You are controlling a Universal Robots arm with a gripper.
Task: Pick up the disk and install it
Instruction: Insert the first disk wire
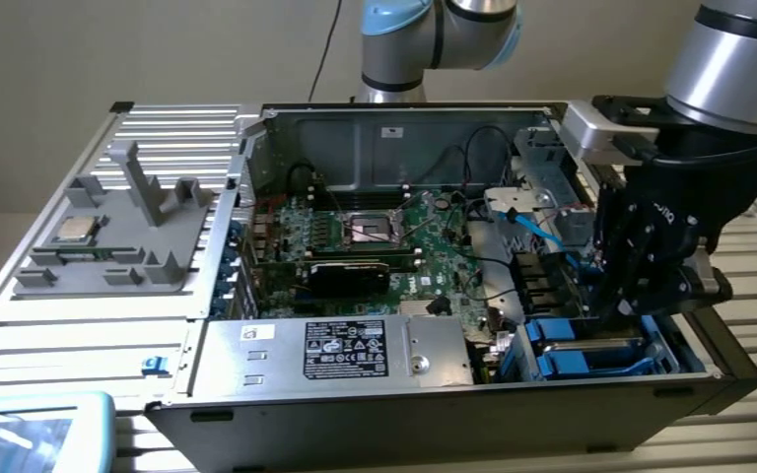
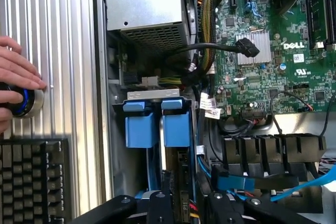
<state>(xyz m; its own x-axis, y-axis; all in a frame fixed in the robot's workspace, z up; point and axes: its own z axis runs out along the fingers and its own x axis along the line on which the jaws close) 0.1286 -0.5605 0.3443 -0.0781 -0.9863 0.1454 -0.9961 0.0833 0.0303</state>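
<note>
hanging over the open case [image 1: 352, 394], the gripper [image 1: 642, 281] sat low in the bay [image 1: 674, 340] at the exterior view's right, its black fingers [image 1: 622, 246] reaching down among blue plastic parts. the jaws were partly open; the fingertips were hidden by the bay wall in the exterior view, but the wrist view caught their black bases [image 2: 157, 208] with a gap between the fingers. nothing could be seen pinched between them.

the disk [image 1: 589, 355] lay down in that bay, just beside the gripper, its blue carrier visible around a grey strip of metal. in the wrist view, two blue carrier tabs [image 2: 157, 124] stood side by side in the bay, next to the green board [image 2: 273, 61].

left of the case in the exterior view, a grey fixture [image 1: 115, 236] held a small silver chip [image 1: 76, 229], well apart from the gripper.

in the wrist view, a hand [image 2: 16, 77] rested on a round knob [image 2: 26, 102] on the ribbed table [image 2: 68, 51], with a black keyboard [image 2: 31, 182] near it.
</note>
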